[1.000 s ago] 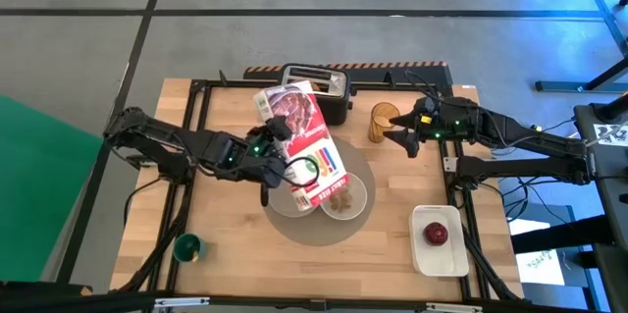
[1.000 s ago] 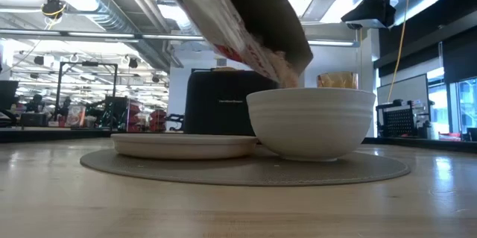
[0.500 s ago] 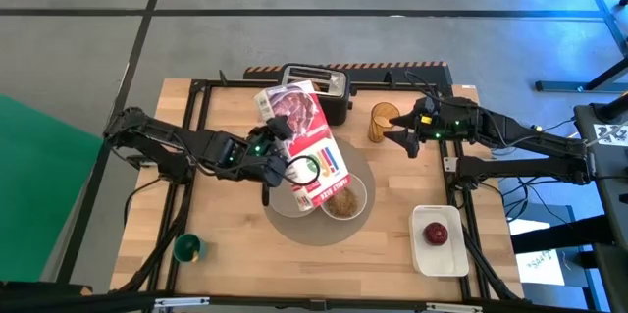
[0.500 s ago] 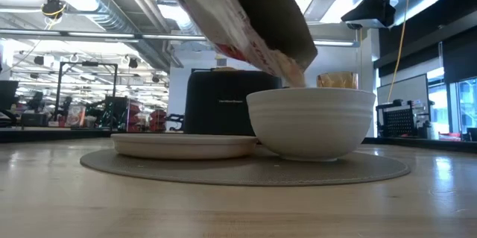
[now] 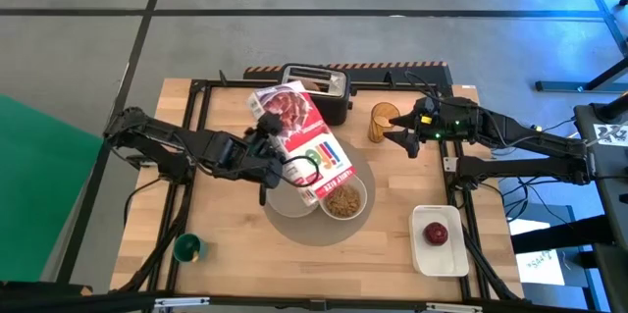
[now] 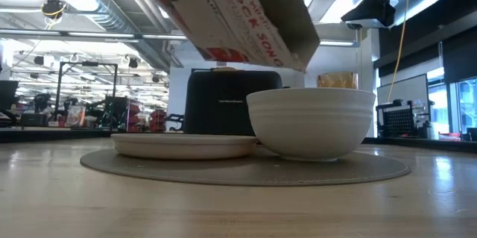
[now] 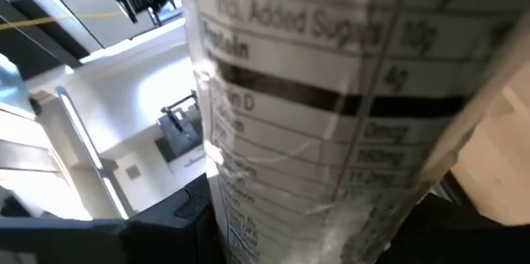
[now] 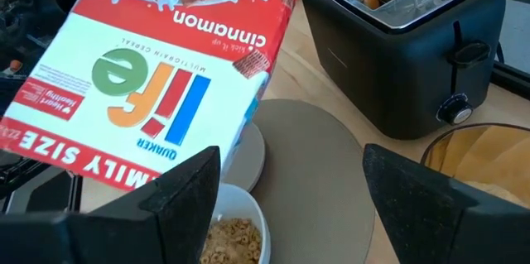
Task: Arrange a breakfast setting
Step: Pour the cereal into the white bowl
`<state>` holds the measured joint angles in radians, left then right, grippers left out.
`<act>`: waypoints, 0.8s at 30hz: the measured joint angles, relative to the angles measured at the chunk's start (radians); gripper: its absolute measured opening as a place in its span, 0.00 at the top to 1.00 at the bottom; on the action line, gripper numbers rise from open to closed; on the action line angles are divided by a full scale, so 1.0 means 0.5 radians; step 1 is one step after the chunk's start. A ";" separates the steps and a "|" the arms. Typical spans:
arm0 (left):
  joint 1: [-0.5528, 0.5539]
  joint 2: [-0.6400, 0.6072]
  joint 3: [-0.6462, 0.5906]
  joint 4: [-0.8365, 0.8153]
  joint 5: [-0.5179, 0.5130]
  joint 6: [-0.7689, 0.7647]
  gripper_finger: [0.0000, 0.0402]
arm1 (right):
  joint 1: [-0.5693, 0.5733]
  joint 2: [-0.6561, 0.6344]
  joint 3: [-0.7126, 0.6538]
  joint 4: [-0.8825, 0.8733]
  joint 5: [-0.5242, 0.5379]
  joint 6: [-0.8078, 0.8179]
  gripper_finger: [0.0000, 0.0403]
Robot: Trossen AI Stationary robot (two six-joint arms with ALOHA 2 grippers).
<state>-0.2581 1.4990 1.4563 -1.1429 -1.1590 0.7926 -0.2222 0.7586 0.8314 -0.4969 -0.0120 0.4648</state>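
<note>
The cereal box (image 5: 299, 146) is gripped by the left gripper (image 5: 265, 156), tilted above the white bowl (image 5: 342, 198). The box should next be righted. The right gripper (image 5: 400, 134), fingers spread, is positioned beside the amber cup (image 5: 382, 122).

Bright even overhead light, blue glow at the high view's right edge — left wrist view blurred.

one cereal box (image 5: 302, 146), one toaster (image 5: 319, 88), one white bowl (image 5: 342, 198), one red apple (image 5: 435, 234), two cups (image 5: 382, 122)

We see a glossy printed cardboard cereal box (image 5: 302, 146), a matt black toaster (image 8: 410, 45), a smooth white bowl (image 6: 311, 123) and a pale wooden desk (image 5: 226, 254).
</note>
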 joint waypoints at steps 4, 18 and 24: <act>0.001 0.000 0.000 -0.044 0.068 -0.206 0.48 | 0.000 0.001 0.000 0.000 0.000 0.001 0.29; -0.079 0.000 -0.122 -0.282 0.436 -0.936 0.48 | -0.001 0.001 0.000 0.003 0.006 0.021 0.29; -0.093 -0.017 -0.213 -0.304 0.609 -1.315 0.48 | -0.001 0.001 -0.001 0.014 0.007 0.056 0.29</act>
<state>-0.3043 1.4904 1.3499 -1.2949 -0.8547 0.1351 -0.2226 0.7589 0.8310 -0.4901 -0.0085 0.4927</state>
